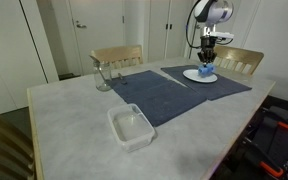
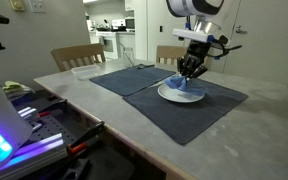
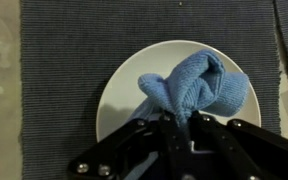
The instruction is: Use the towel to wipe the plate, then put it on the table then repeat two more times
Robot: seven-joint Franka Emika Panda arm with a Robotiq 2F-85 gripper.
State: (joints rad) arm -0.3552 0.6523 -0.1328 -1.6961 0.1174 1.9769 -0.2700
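A light-blue towel [image 3: 194, 88] hangs bunched from my gripper just over the round white plate [image 3: 124, 95], which sits on a dark-blue mat. In the wrist view my gripper [image 3: 181, 122] comes in from the bottom edge, its jaws shut on a pinched fold of the towel. In both exterior views the gripper [image 1: 206, 64] [image 2: 191, 72] points down at a slant over the plate [image 1: 193, 76] [image 2: 170, 96], with the towel [image 1: 206, 75] [image 2: 185, 85] hanging under it. The pale marbled table [image 1: 74, 120] [image 2: 234, 135] carries the mats.
Two dark-blue mats [image 1: 152, 92] [image 2: 134, 78] lie side by side. A clear rectangular plastic container [image 1: 131, 127] stands near the table's front edge and a clear glass jug [image 1: 102, 73] at the back. Wooden chairs [image 1: 117, 56] stand behind the table.
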